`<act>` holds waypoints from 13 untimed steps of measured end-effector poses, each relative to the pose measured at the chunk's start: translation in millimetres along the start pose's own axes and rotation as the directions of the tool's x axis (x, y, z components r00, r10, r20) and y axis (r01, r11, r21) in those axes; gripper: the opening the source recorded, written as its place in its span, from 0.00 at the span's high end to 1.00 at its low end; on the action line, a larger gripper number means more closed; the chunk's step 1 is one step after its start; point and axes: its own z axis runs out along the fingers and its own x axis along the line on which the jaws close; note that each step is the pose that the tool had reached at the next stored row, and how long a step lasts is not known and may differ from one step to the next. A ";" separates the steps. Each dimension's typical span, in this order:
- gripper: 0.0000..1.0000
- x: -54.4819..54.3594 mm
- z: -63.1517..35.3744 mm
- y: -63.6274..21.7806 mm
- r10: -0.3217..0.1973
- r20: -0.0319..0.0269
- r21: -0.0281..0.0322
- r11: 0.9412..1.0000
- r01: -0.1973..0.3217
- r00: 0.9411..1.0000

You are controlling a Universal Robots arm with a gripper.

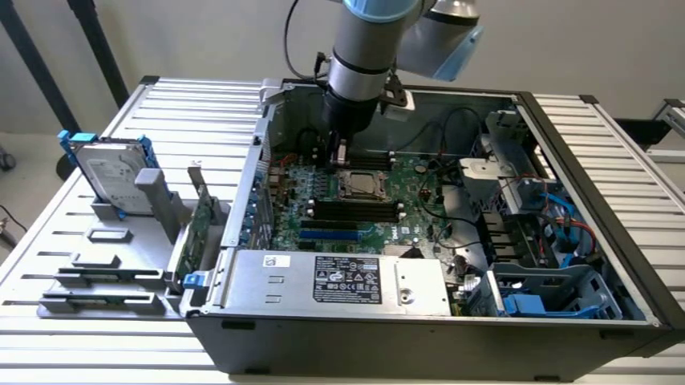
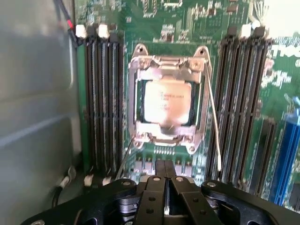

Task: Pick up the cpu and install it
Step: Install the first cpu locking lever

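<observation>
The power supply (image 1: 257, 287) in front carries a label (image 1: 347, 279) too small to read. Behind it the cpu (image 1: 357, 185) lies flat in its socket (image 2: 199, 93), its faint print illegible. Just beyond hovers the gripper (image 1: 340, 152), jaws pressed together, empty.

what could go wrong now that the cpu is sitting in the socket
1. The cpu lies inside the socket frame. Whether it sits flat is hard to tell; if it doesn't, a push may damage the contacts.
2. The shut gripper hangs close over the board, so a sideways drift might catch the thin lever or the memory slots.
</observation>
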 end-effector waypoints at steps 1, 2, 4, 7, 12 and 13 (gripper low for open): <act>0.89 0.1 -0.6 -3.2 0.000 -0.004 0.000 1.000 0.000 1.000; 0.89 0.3 -1.1 -6.6 0.000 -0.009 0.000 1.000 0.000 1.000; 0.89 0.5 -1.6 -12.3 0.001 -0.014 -0.001 1.000 -0.001 1.000; 0.89 0.7 -1.8 -19.7 0.008 -0.023 -0.002 1.000 -0.008 1.000; 0.89 0.8 -1.4 -25.7 0.039 -0.034 -0.005 0.999 -0.040 0.999; 0.89 0.8 -1.4 -26.0 0.052 -0.036 -0.007 0.999 -0.052 0.998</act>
